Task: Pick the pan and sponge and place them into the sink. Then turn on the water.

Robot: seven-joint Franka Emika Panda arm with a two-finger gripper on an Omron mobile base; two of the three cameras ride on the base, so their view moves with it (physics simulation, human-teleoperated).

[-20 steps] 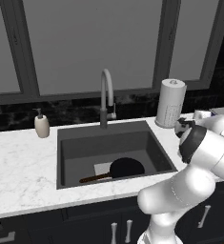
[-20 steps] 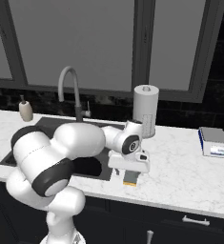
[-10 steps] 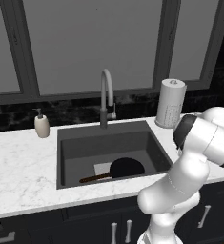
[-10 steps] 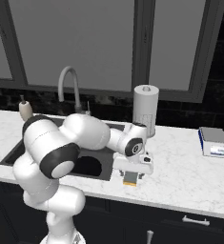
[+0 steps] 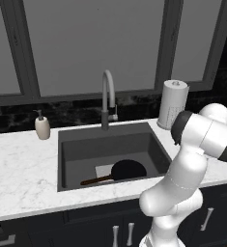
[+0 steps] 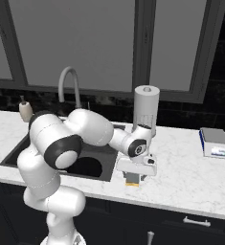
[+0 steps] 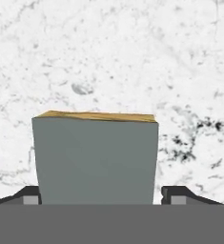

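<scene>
Your pan point(image 5: 128, 170) is already down in the sink point(image 5: 71, 152), black disc near the basin's front right, handle trailing toward the front left, so that half of the pick-and-place looks done. Now it's the sponge point(image 7: 96, 157) you're after: it sits on the marble counter point(image 6: 190, 167) just off the sink's right edge, close to the counter's front edge, grey-green scrub face up toward your hand camera and the yellow body peeking along its far side. Your gripper point(image 6: 134, 176) is right down over it, one fingertip point(image 7: 30, 194) on each side of the block, jaws wide and straddling it; whether the pads touch it yet, I can't tell. The arm reaches low and forward from the base, elbow bowed over the sink's right side, wrist bent so the hand points straight down at the counter. The faucet point(image 5: 107, 96) stands at the sink's back edge, no stream showing, so the water step looks untouched.
</scene>
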